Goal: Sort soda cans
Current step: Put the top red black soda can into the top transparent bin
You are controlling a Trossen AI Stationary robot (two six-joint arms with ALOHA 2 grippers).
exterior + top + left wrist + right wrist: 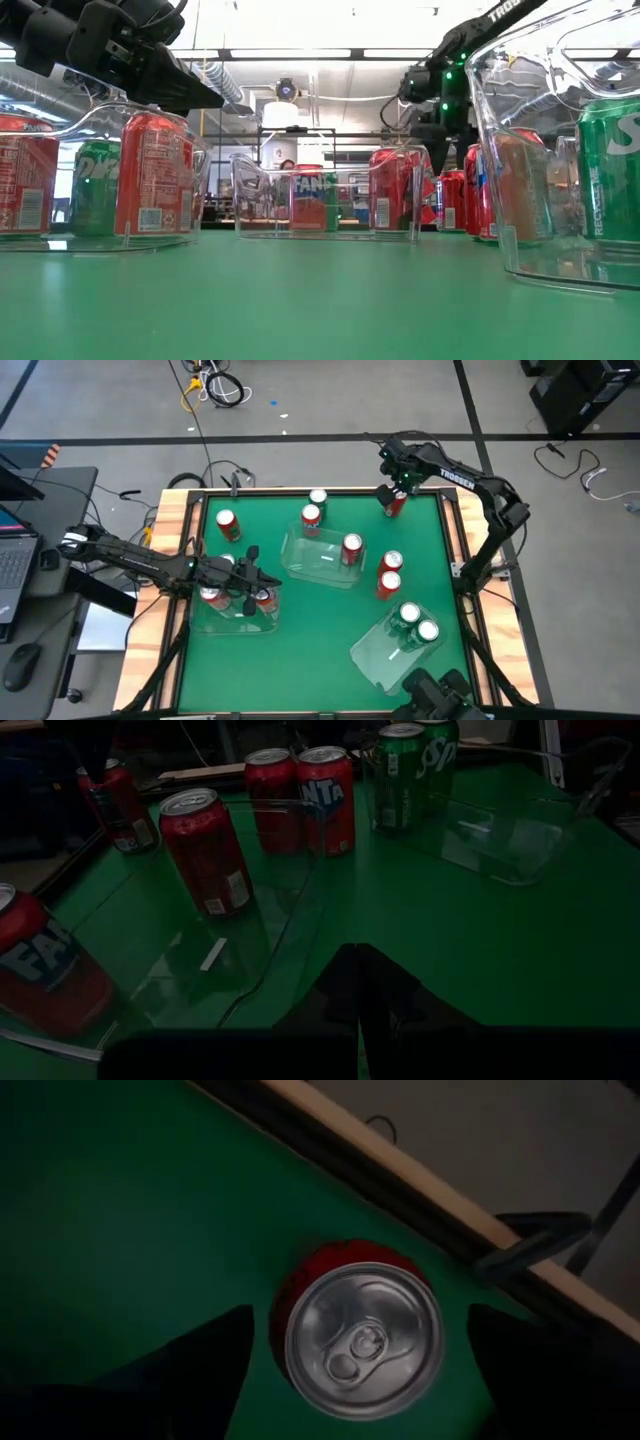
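Red can [360, 1335] stands upright near the far right corner of the green table [300, 650], the right gripper [393, 495] poised directly above with fingers spread wide either side, holding nothing, apparently lined up to grasp it for sorting, while the left gripper [250, 582] waits shut over the near-left bin [235, 622].

Grey floor [330, 400] around the table, marked with dark lines. Loose cables [215, 385] lie on it beyond the far edge. Side desk [45, 520] carries a laptop [12, 565] and mouse [22, 665]. Ceiling strip lights [300, 53] on, low view.
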